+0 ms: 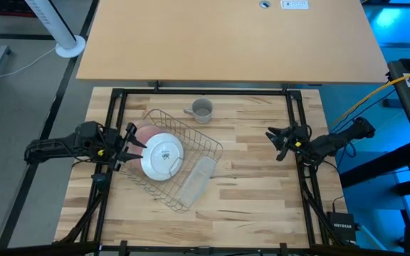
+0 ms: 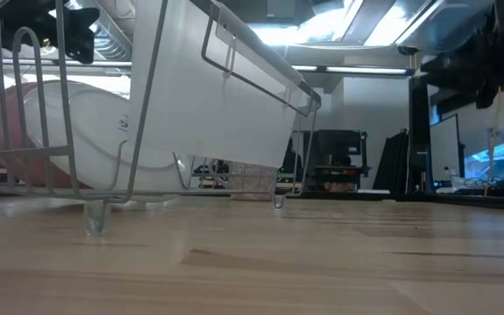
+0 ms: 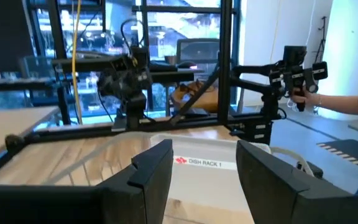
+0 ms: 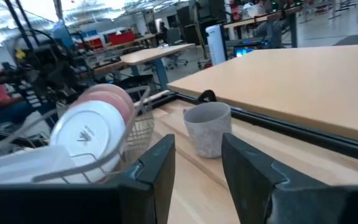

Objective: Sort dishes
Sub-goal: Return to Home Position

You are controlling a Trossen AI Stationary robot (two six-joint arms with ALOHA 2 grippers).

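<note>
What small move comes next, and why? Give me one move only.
Probably draw the left end effector straight back from the dish rack. It hangs open at the rack's rim beside the white-backed plate, which stands in the rack with the pink plates, so no plate is left to grasp. The right end effector waits open, well clear.

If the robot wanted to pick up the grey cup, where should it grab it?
Probably by the rim, coming straight down from above. The cup stands upright on the table, mouth open upward, so its wall can be pinched from inside and outside. The side away from the wire rack looks freest.
</note>
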